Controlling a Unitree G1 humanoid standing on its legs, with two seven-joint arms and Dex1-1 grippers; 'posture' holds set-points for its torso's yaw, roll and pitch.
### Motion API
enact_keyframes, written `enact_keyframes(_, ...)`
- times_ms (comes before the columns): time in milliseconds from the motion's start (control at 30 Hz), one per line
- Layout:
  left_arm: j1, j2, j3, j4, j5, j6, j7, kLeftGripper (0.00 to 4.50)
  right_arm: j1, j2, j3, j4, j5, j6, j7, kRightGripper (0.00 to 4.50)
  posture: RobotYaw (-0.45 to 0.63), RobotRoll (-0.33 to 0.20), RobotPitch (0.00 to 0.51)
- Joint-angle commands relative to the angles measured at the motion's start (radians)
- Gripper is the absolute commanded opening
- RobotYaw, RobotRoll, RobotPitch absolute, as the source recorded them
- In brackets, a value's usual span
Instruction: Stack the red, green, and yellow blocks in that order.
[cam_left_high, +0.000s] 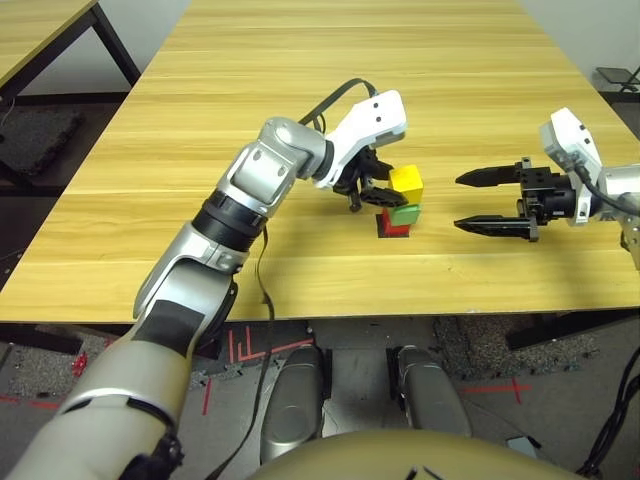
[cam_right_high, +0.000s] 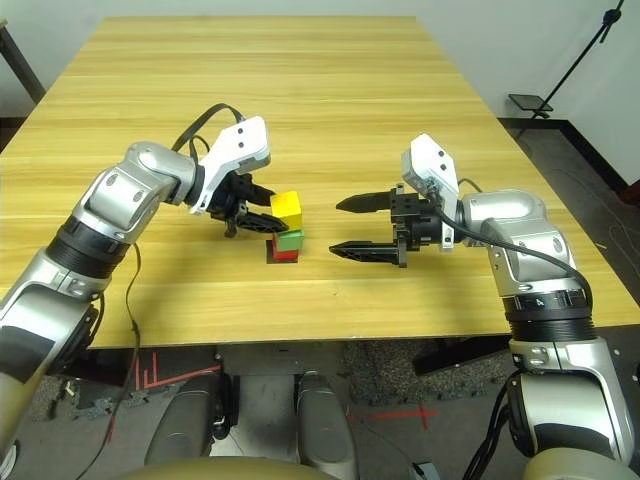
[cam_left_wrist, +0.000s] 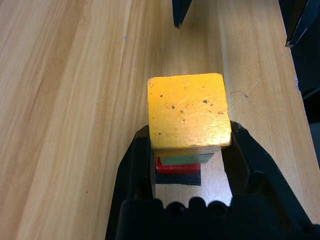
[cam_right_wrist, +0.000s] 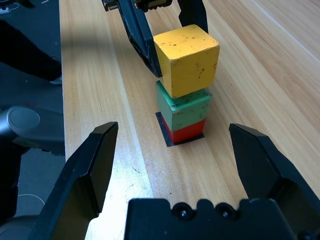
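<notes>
The red block sits on a flat black patch near the table's front middle. A green block rests on it, and the yellow block lies on top, turned and shifted a little off the green one. My left gripper reaches in from the left, shut on the yellow block, one finger against each side. My right gripper hovers open to the right of the stack, fingertips pointing at it, a short gap away.
The stack stands on a light wooden table with bare surface behind and to both sides. The front edge runs close below the stack. Another table stands at the far left, beyond a gap.
</notes>
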Motion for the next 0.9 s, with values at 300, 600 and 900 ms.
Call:
enact_keyframes(300, -0.003, -0.02, -0.015, 0.004, 0.03, -0.004, 0.014, 2.02, 0.02, 0.002, -0.008, -0.02, 0.012, 0.003, -0.01, 4.5, 0.0, -0.043, 0.081)
enact_keyframes(600, 0.023, -0.05, 0.004, -0.025, 0.016, 0.004, 0.044, 4.46, 0.007, -0.001, -0.014, 0.023, 0.003, -0.014, -0.008, 4.5, 0.01, -0.061, 0.066)
enact_keyframes(900, 0.276, 0.014, 0.471, -0.499, -0.145, 0.317, 0.326, 4.46, 0.033, -0.082, -0.183, 0.147, 0.019, 0.01, -0.112, 4.5, 0.03, -0.084, 0.067)
